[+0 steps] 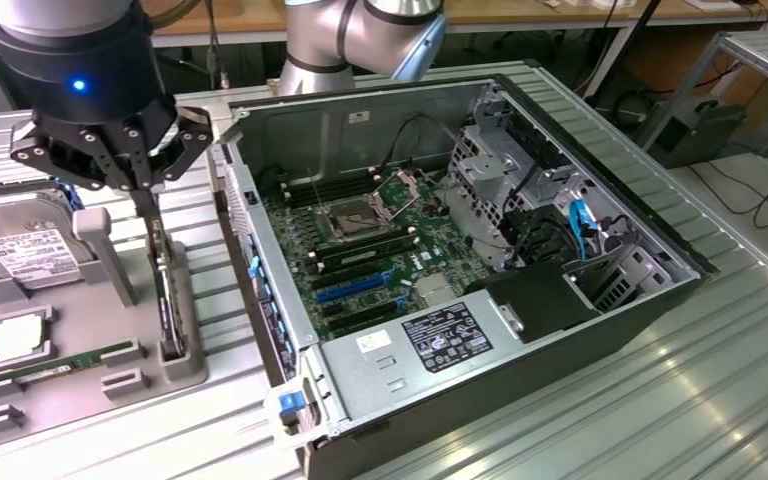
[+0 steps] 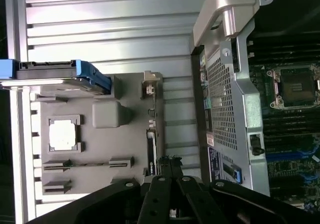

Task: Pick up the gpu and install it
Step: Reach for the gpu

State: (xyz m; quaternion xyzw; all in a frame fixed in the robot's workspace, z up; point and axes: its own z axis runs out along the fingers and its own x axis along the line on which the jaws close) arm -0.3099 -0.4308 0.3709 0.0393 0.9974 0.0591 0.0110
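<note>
One open computer case (image 1: 357, 110) is lying on its side. Inside the case, one motherboard (image 1: 384, 250) is showing, and it is carrying one processor socket (image 1: 361, 212). Just beside the case, on the exterior view's left of it, one gray tray (image 1: 157, 372) is sitting. It is holding four parts: one hard drive (image 1: 17, 255), one processor chip (image 1: 17, 340), one green memory stick (image 1: 57, 362) and one gpu (image 1: 168, 290). One gripper (image 1: 141, 195) is hanging near the case's outer wall.
</note>
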